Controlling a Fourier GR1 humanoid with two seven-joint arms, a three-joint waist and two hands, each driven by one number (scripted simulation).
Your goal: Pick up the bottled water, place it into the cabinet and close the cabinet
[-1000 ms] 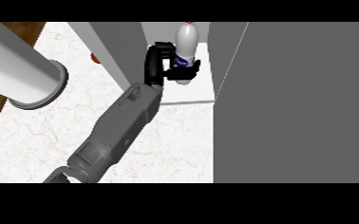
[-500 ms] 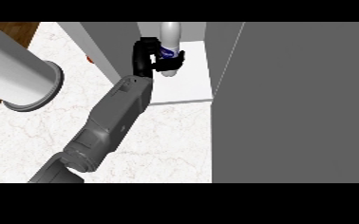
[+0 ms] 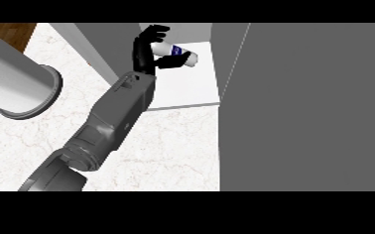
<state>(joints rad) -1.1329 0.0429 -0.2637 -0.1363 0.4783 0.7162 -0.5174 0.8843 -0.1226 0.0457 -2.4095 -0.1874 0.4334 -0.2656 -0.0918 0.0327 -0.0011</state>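
The bottled water [image 3: 178, 60] is between the open fingers of the left hand [image 3: 145, 49] at twelve o'clock, inside the cabinet [image 3: 183, 87]. Placing is under way. Drawing the open hand back, then door closing, is called for.

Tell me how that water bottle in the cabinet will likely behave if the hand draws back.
The bottled water looks tilted, nearly on its side, so it would probably roll on the white cabinet shelf. Its round, smooth body may slip in the left hand.

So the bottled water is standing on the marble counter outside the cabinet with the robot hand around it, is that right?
Not quite. The head view shows the bottled water inside the cabinet, over its white shelf, not out on the marble counter. The robot hand is around it, as you said.
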